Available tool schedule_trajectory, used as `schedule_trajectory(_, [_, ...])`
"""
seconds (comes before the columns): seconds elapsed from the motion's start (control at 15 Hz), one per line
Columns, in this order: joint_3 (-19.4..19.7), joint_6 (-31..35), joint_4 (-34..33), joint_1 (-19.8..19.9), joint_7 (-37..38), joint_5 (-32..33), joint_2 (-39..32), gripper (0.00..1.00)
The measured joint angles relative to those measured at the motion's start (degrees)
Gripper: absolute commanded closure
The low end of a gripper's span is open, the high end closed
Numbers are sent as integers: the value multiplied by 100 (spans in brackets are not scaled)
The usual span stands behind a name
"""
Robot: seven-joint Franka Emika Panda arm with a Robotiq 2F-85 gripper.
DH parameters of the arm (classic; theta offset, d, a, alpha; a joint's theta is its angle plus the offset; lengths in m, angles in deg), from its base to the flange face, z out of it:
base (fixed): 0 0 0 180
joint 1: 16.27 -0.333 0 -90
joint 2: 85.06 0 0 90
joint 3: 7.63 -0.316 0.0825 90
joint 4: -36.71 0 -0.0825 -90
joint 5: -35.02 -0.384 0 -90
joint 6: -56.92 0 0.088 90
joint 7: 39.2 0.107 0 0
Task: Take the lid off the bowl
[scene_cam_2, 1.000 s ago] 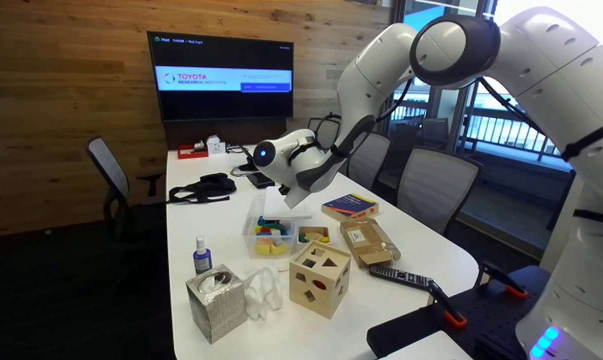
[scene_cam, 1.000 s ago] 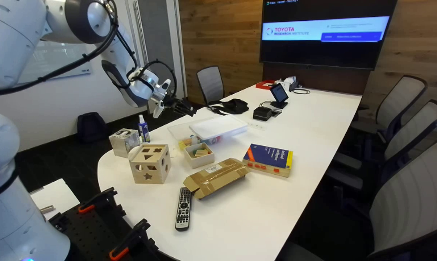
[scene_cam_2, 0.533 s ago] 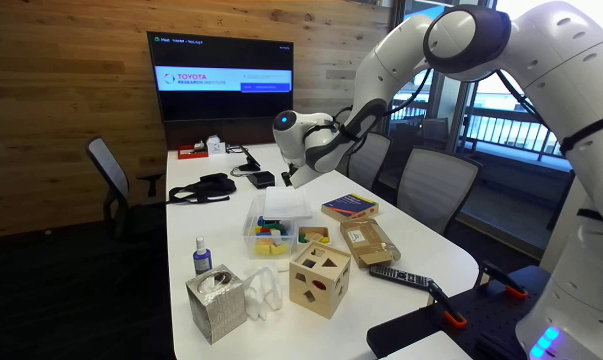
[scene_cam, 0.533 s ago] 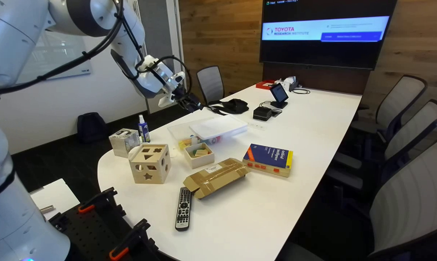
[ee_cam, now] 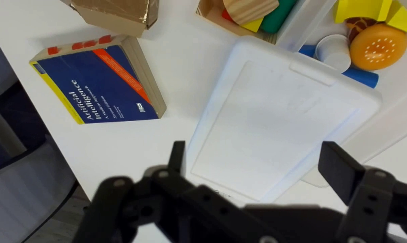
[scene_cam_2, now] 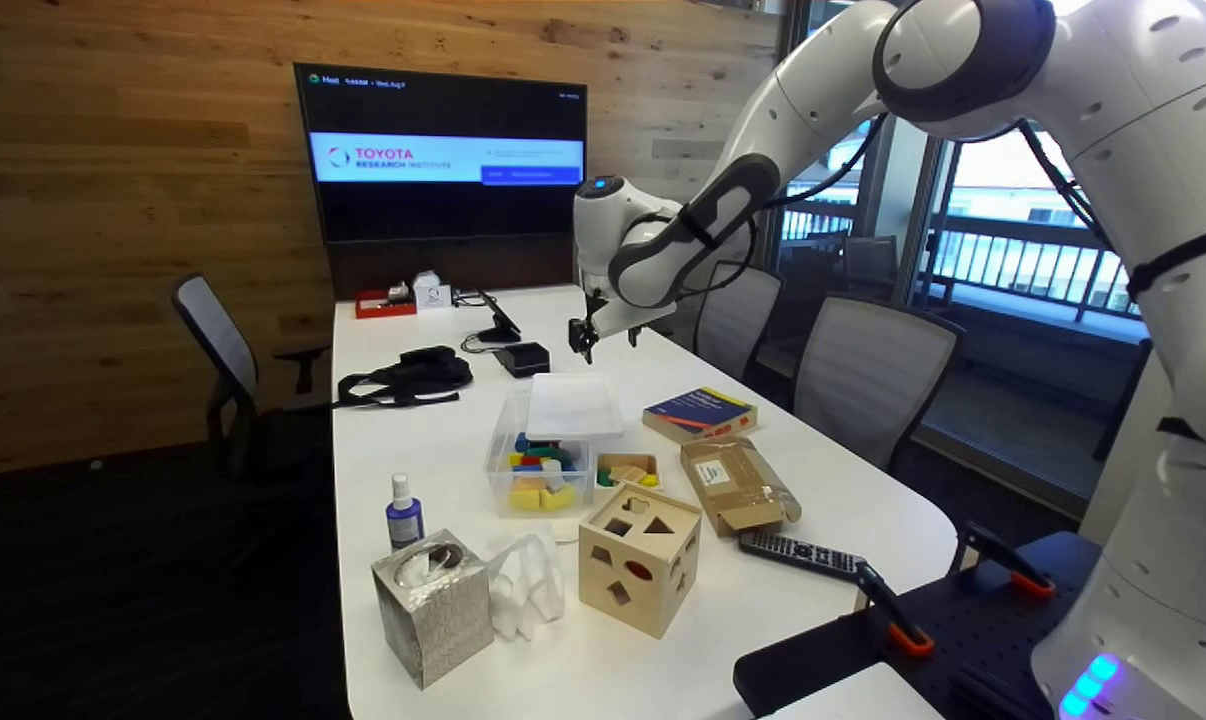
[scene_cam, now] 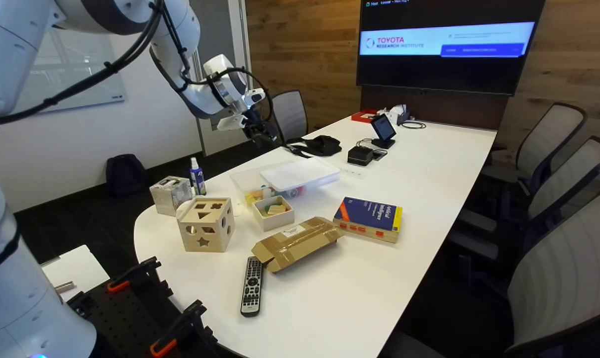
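The lid (ee_cam: 277, 125), a flat whitish cover, lies askew over part of the clear plastic container that serves as the bowl (scene_cam_2: 503, 480). Coloured blocks and a toy bun show in the container's uncovered end in the wrist view. In both exterior views the lid (scene_cam: 300, 173) rests across the container's far part. My gripper (ee_cam: 253, 145) stands open with nothing held. Its fingers appear on either side of the lid's near end in the wrist view, but in an exterior view the gripper (scene_cam_2: 611, 346) hangs in the air above and beyond the lid, apart from it.
A small wooden box (scene_cam: 279, 222) of blocks touches or nearly touches the container. Around it stand a wooden cube (scene_cam: 206, 223), cardboard package (scene_cam: 297, 243), thick book (scene_cam: 368, 216), remote (scene_cam: 251, 288), tissue box (scene_cam_2: 433, 610) and spray bottle (scene_cam_2: 404, 515). A black bag (scene_cam: 322, 145) lies beyond.
The arm has risen and turned its gripper to point more steeply down. The fingers, earlier close together or hidden, now show spread. Lid and container have stayed in place.
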Motion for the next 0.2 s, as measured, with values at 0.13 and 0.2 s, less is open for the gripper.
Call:
schedule_trajectory(0.13, [101,0,6,-66,-353,-374,39,0])
schedule_trajectory(0.2, [170,-1,6,-118,-499,-524,47,0])
